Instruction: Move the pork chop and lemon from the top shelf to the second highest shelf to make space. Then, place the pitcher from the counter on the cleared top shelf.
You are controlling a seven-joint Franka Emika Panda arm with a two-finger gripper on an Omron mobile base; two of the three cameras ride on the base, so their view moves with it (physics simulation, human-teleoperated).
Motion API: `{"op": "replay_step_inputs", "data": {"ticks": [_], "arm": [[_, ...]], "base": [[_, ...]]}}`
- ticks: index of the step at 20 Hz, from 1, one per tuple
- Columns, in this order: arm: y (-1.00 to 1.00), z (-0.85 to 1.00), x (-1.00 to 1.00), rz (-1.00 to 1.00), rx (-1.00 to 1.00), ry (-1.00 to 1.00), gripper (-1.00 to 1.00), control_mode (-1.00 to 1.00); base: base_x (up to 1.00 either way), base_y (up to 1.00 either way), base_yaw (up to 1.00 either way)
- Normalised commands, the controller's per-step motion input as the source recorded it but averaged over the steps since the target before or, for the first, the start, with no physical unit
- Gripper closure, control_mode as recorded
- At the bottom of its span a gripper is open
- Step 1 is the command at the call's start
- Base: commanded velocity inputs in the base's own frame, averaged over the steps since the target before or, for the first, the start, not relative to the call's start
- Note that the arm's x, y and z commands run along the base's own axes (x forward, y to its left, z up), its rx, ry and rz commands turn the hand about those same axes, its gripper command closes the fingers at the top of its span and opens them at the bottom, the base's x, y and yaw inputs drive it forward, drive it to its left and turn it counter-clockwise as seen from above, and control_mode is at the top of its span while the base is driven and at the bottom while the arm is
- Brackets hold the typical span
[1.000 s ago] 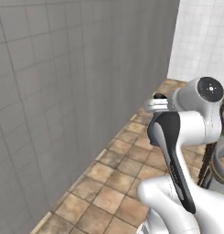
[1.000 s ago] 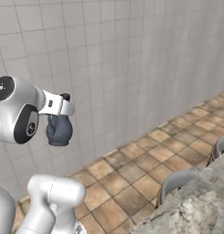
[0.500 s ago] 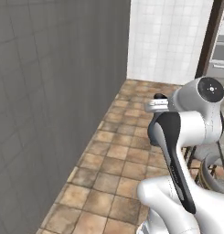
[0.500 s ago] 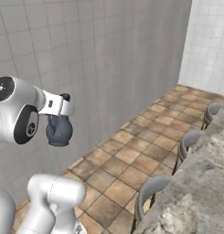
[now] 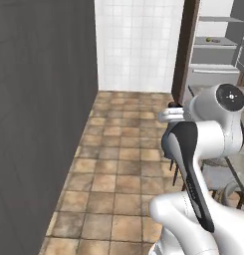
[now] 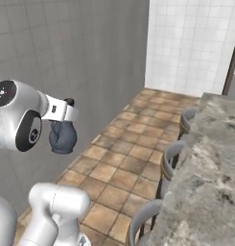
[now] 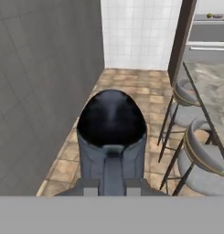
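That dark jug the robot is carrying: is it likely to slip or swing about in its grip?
The pitcher looks rigid, so it probably won't flex. It hangs below the shut gripper, held near its top, so its bulbous belly might sway a little. Its surface looks smooth and glossy in the hand view, so it may be somewhat slippery.

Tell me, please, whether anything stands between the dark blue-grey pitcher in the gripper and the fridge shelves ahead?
Nothing visible does. The gripper carries the dark blue-grey pitcher over open tiled floor; the grey-cushioned bar stools along the speckled stone counter stand to the right of the way.
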Motion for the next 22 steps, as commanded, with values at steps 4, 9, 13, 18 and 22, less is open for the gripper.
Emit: {"op": "replay_step_inputs", "data": {"ticks": [4,9,13,18,22], "arm": [[0.0,0.0,0.0,0.0,0.0,0.0,1.0,1.0],[0.0,0.0,0.0,0.0,0.0,0.0,1.0,1.0],[0.0,0.0,0.0,0.0,0.0,0.0,1.0,1.0],[0.0,0.0,0.0,0.0,0.0,0.0,1.0,1.0],[0.0,0.0,0.0,0.0,0.0,0.0,1.0,1.0]], "base": [[0.67,0.49,-0.34],[0.66,0.45,-0.26],[0.9,0.6,-0.22],[1.0,0.37,-0.29],[0.99,0.13,-0.39]]}}
